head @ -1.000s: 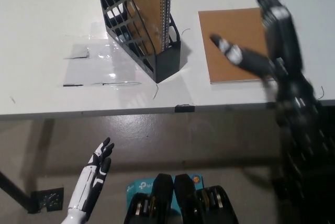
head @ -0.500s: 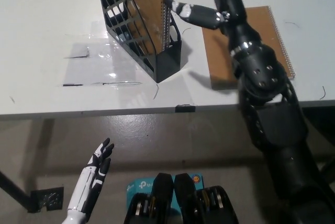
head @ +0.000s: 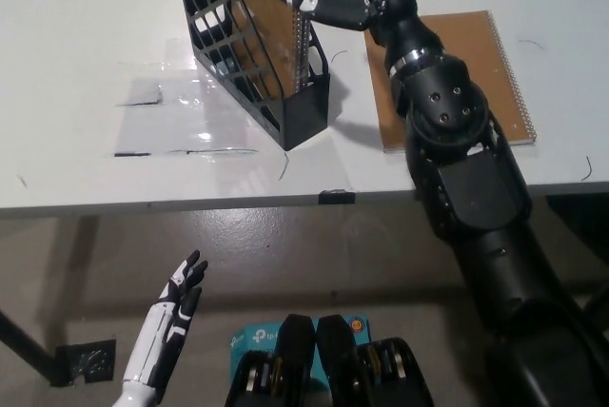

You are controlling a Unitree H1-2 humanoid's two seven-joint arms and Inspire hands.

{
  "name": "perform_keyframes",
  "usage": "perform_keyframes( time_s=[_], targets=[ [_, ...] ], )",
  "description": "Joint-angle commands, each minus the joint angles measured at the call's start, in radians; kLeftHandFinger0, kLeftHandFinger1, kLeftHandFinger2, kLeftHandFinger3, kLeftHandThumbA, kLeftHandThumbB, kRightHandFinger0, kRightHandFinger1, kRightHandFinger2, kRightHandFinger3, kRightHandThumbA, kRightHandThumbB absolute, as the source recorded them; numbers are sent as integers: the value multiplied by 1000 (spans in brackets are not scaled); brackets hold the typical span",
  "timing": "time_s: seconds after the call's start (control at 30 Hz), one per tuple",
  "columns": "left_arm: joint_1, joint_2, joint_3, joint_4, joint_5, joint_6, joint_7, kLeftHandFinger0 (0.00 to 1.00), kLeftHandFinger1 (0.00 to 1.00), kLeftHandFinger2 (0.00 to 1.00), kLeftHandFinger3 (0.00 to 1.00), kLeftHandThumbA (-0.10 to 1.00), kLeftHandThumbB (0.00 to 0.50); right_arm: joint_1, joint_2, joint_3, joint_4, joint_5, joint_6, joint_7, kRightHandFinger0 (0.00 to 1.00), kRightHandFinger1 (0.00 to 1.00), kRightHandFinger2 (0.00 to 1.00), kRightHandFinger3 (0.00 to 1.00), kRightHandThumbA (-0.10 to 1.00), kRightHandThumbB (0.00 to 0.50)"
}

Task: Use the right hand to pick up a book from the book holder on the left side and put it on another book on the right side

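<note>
Two spiral-bound brown books share the white table [head: 76, 65]: one book [head: 271, 17] stands tilted in the black book holder [head: 243, 55] toward the far edge, the other book [head: 485, 69] lies flat near the right end of the front edge. My right hand [head: 328, 3] is at the standing book's spiral edge, one finger across it, though I cannot tell whether it grips. My left hand [head: 171, 321] is in front of the front edge, a little above table height, fingers spread, empty.
</note>
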Motion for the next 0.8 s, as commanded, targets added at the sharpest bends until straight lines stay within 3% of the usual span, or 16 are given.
perform_keyframes(
  time_s=[0.0, 0.43, 0.77],
  targets=[
    [6, 5, -3, -40, -1, -23, -6, 1000, 1000, 1000, 1000, 1000, 110, -89, 13, -18, 22, 18, -9, -18, 1000, 1000, 1000, 1000, 906, 272],
    [7, 11, -9, -53, 9, -7, -11, 1000, 1000, 1000, 1000, 1000, 95, -141, 24, -35, 144, 19, -23, -31, 1000, 1000, 1000, 1000, 891, 279],
    [4, 11, -9, -50, 3, -12, -10, 1000, 1000, 1000, 1000, 1000, 86, -152, 45, -30, 181, 16, -26, -39, 1000, 1000, 1000, 1000, 913, 323]
  ],
)
